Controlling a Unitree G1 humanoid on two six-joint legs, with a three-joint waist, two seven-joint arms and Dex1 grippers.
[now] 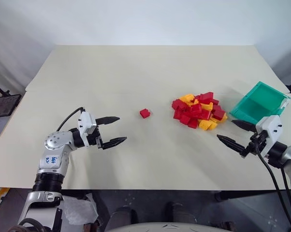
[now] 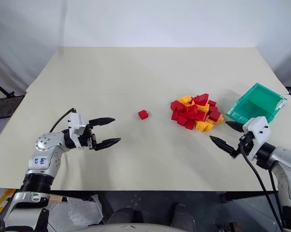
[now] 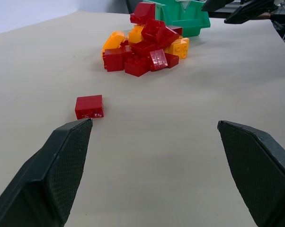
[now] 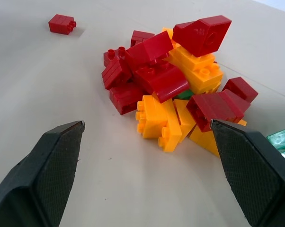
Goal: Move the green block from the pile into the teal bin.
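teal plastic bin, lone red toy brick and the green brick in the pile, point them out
teal rectangular plastic bin (image 1: 276, 99), left eye view, far rim.
lone red plastic toy brick (image 1: 145, 113), left eye view, top face.
dark-green plastic brick (image 4: 184, 94), right wrist view, sliver showing between red and yellow bricks.

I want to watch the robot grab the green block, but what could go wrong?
The green block is mostly buried in the pile, so the open right gripper may pinch a red or yellow brick instead. Digging could also scatter bricks across the table. The teal bin sits tilted near the table's edge, so a bump might shift it.
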